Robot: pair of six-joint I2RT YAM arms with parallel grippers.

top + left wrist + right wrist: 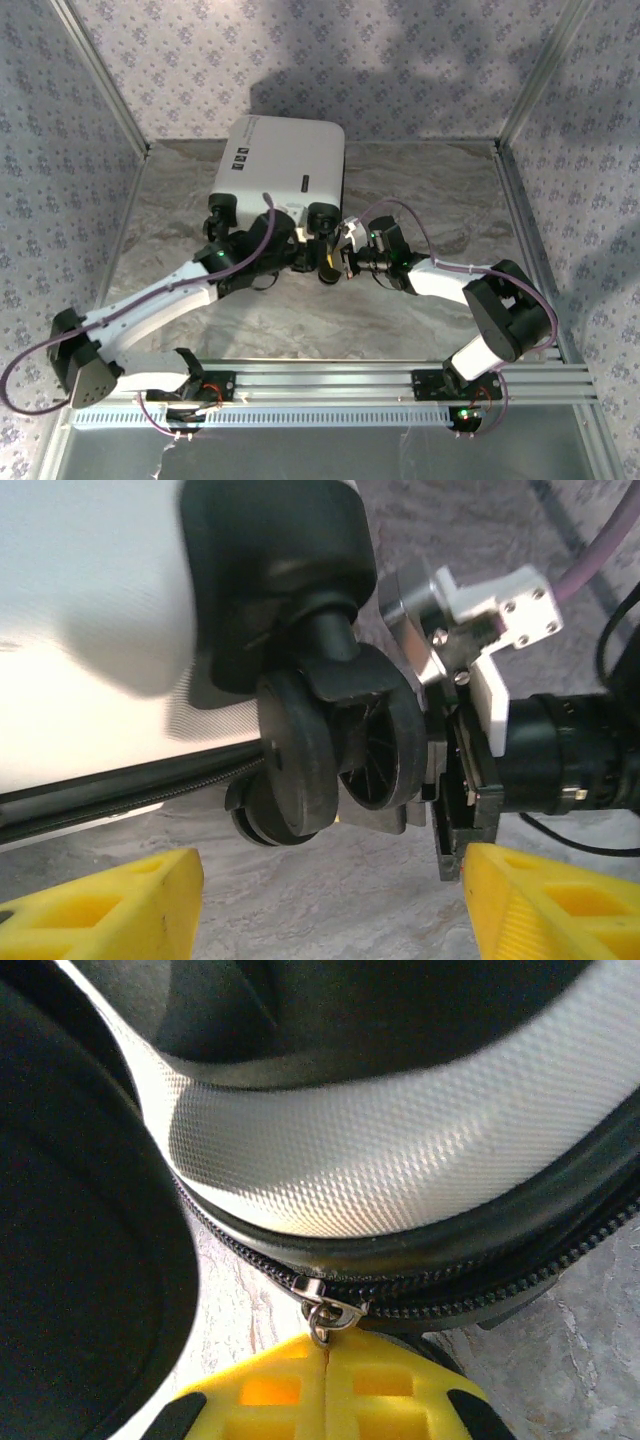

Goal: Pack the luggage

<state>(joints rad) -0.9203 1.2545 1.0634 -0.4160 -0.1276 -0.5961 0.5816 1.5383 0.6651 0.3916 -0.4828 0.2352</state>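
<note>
1. The luggage (285, 160) lies flat on the marbled table (440, 200) with its white shell uppermost. Seen from the arms' bases it sits at about 11 o'clock, close to the far wall.
2. Its black wheels are on the case's 6 o'clock edge, facing the arms. Small black labels (240, 157) run along its 9 o'clock side.
3. The left arm sweeps in from the 7 o'clock corner and ends at the near edge of the case, between the wheels.
4. The left claw (330, 885) is open. Its yellow fingers (100, 910) stand well apart with only bare table between them, gripping nothing. A caster wheel (300, 770) sits just beyond the tips, toward 12 o'clock in the wrist view, with no contact I can see.
5. The right arm comes from the 4 o'clock corner, folds back and reaches the case's near right corner.
6. The right claw (325, 1395) is squeezed fully closed, fingertips pressed together. The metal zipper pull (322, 1312) is nipped at the seam between them.
7. From the pull, the black zipper band (480, 1280) runs off toward 3 o'clock under the textured white shell.
8. A large dark rounded shape sits at 9 o'clock in the right wrist view. It is too close and blurred for me to name.
9. In the left wrist view, the right arm's wrist sits just beside that wheel at 3 o'clock.
</note>
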